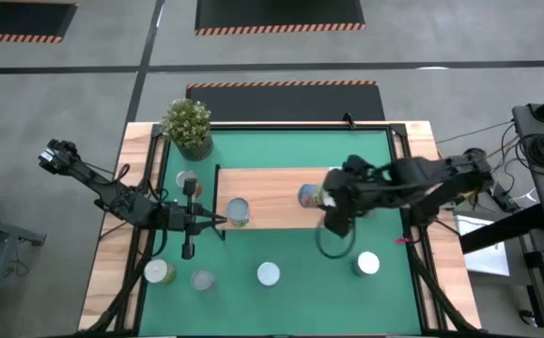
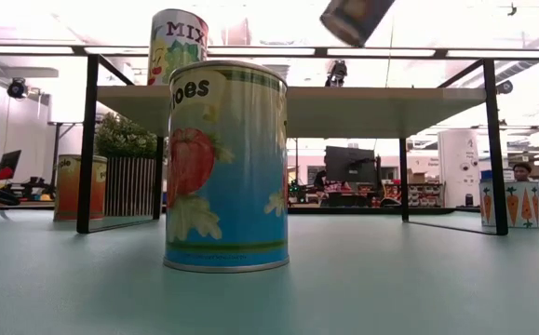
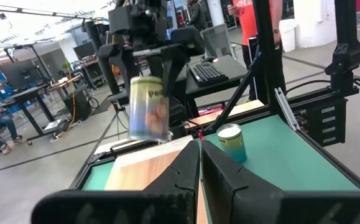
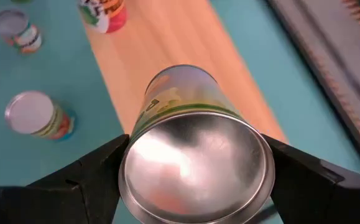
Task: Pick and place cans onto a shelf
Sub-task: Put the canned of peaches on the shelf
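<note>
Right gripper point(image 4: 195, 171) grips a can point(image 4: 195, 149) across its sides, one dark finger point(image 4: 92, 174) on each flank, silvery end facing the wrist camera. In the high view this held can point(image 1: 311, 195) is above the right part of the shelf point(image 1: 272, 192), the light-wood board on a thin black frame; in the low view it hangs tilted in the air above the board, clear of the surface, and the left wrist view shows it held off the wood as well. One can point(image 1: 238, 211) stands upright on the shelf near its left front edge. Left gripper point(image 1: 217, 222), fingers pressed together and holding nothing, sits just left of the shelf's front left corner, close to that can. Four more cans stand on the green mat point(image 1: 290, 150) in front of the shelf: one point(image 1: 160, 272) at far left, one point(image 1: 202, 280) beside it, one point(image 1: 269, 273) near centre, one point(image 1: 367, 264) to the right. Another can point(image 1: 188, 182) stands left of the shelf, near the potted plant point(image 1: 188, 126) at the mat's back left corner. Low view: tomato-label can closest to the lens, shelf top raised on its black legs behind it.
</note>
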Motion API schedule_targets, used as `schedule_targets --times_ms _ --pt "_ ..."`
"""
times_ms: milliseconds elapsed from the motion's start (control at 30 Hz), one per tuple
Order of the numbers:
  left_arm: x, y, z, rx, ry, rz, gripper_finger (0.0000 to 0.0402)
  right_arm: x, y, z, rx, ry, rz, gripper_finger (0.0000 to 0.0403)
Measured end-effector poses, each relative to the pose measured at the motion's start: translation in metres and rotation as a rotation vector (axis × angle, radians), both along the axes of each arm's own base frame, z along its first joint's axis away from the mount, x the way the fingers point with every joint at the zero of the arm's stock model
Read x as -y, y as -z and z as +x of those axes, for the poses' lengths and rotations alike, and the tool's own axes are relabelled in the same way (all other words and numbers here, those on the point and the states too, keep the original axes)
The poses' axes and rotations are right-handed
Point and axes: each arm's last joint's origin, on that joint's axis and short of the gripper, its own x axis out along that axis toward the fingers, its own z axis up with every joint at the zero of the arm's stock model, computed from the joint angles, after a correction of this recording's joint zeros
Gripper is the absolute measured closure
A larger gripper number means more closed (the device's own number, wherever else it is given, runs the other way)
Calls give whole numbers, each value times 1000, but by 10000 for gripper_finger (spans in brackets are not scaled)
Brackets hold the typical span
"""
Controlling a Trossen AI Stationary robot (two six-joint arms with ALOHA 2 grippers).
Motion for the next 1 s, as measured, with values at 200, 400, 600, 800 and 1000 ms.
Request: schedule_targets --times_ms 200,400,600,800,1000 --pt "0 0 0 0 0 0 402 9 5 35 -59 -71 -26 87" --pt "0 0 0 1 0 0 402 13 15 63 -112 -159 -25 87" --pt "0 0 0 1 0 0 402 16 30 81 -162 -184 -51 87" --pt "0 0 0 2 0 -1 402 21 32 84 -172 -171 -53 87" --pt "0 0 0 2 0 -1 402 26 33 85 -181 -201 -78 87"
